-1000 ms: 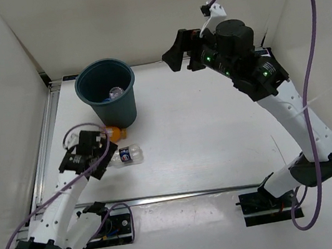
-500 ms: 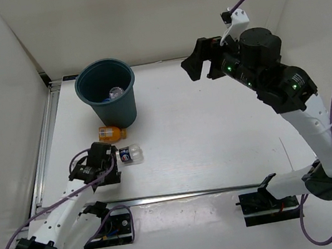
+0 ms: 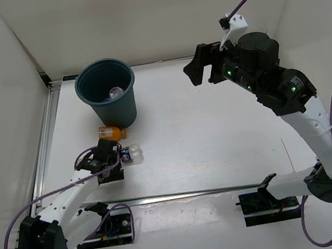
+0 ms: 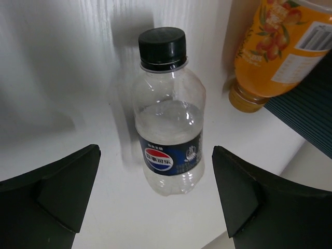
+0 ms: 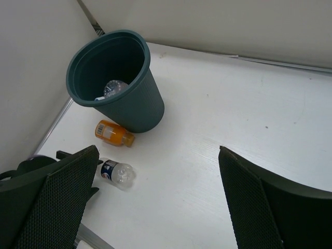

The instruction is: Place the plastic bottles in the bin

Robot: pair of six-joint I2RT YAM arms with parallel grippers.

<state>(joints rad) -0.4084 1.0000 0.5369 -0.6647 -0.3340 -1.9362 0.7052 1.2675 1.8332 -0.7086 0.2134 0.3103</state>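
A clear bottle with a dark label and black cap (image 4: 168, 135) lies on the table, cap pointing toward my left gripper (image 4: 155, 151). That gripper is open, and the bottle's base lies between the fingers without touching them. It also shows in the top view (image 3: 133, 154), with the left gripper (image 3: 112, 161) beside it, and in the right wrist view (image 5: 118, 172). The short orange bottle (image 3: 110, 133) lies against the dark teal bin (image 3: 127, 108). Another clear bottle (image 3: 115, 93) lies inside the bin. My right gripper (image 3: 199, 69) is open and empty, high above the table's far side.
White walls close the left, far and right sides. A metal rail (image 3: 195, 192) runs along the near edge. The bin wall (image 4: 311, 114) stands just beyond the orange bottle (image 4: 280, 46). The purple cable loops over the right arm (image 3: 286, 86).
My left gripper has dropped from beside the orange bottle and moved right to straddle the base of the dark-label bottle. My right arm has swung right, away from the bin.
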